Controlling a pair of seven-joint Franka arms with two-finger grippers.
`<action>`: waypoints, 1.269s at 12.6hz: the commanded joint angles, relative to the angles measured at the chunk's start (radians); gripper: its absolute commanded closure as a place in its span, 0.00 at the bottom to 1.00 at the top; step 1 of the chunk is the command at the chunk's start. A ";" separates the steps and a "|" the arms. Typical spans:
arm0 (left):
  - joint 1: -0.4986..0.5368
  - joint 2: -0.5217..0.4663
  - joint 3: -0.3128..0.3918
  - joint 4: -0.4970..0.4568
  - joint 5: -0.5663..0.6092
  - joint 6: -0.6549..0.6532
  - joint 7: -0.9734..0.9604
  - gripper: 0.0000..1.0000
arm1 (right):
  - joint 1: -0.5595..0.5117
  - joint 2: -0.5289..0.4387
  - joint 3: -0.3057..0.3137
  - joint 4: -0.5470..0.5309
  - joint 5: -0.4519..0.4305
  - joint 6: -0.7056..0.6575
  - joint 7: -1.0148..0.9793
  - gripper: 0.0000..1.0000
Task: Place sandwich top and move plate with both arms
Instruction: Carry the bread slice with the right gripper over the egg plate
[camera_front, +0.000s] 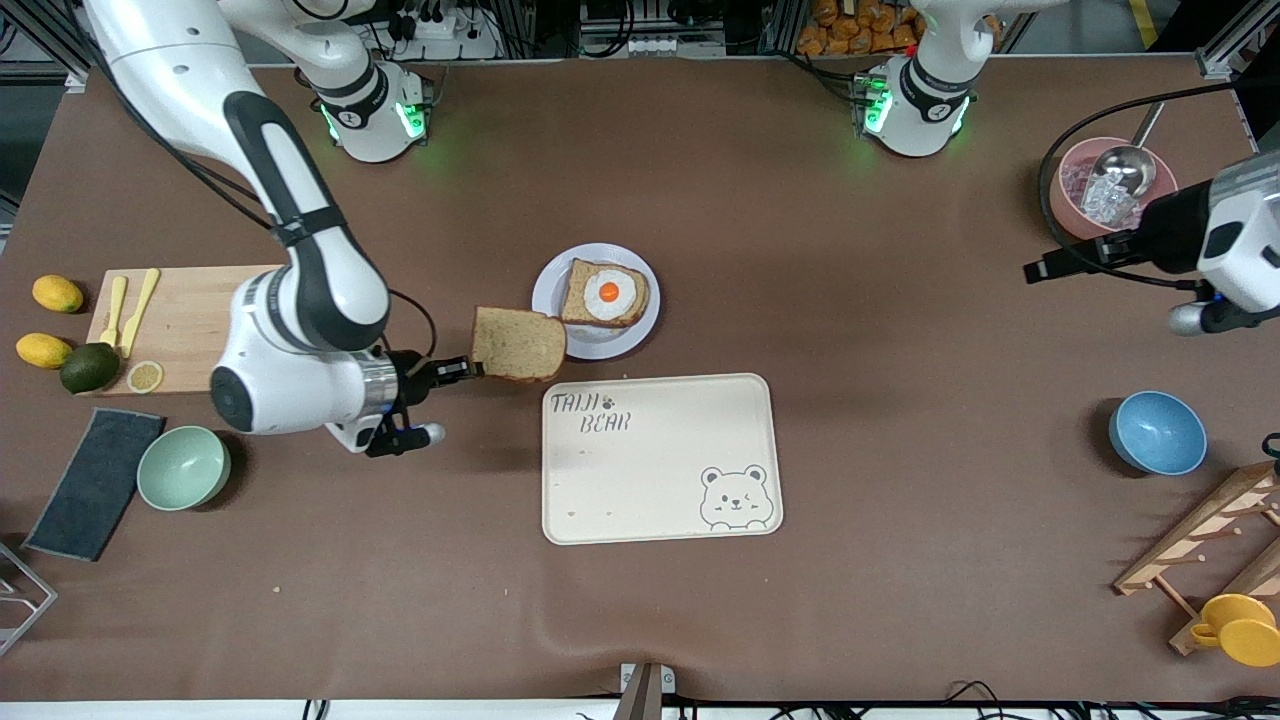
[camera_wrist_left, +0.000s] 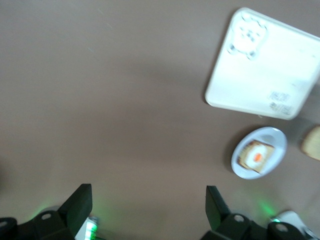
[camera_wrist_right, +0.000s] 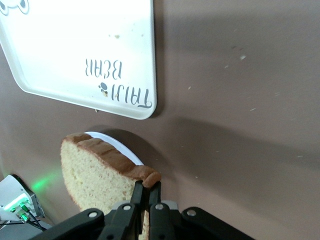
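Bare tray (camera_front: 660, 470), plate (camera_front: 548, 300) — egg toast (camera_front: 605, 294)

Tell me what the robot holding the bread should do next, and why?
Probably carry it a little farther, until it sits squarely over the egg slice, then lower it. The right gripper pinches the sandwich top by one edge, and it hangs only over the rim of the plate, not yet above the egg. The left gripper moves, open, near the pink bowl.

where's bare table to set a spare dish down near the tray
Free: the brown table between the cream bear-printed tray and the blue bowl, and the strip nearer the camera than the tray. Crowded: the wooden cutting board end, with lemons, green bowl and dark cloth.
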 joint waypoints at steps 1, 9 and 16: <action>0.004 -0.018 -0.003 -0.103 -0.107 0.051 0.015 0.00 | 0.053 -0.019 -0.012 -0.076 0.059 0.058 0.024 1.00; 0.004 -0.031 -0.071 -0.379 -0.352 0.262 0.186 0.00 | 0.144 -0.126 0.011 -0.298 0.166 0.208 0.010 1.00; -0.019 0.029 -0.140 -0.601 -0.742 0.485 0.717 0.00 | 0.244 -0.131 0.010 -0.360 0.237 0.349 0.009 1.00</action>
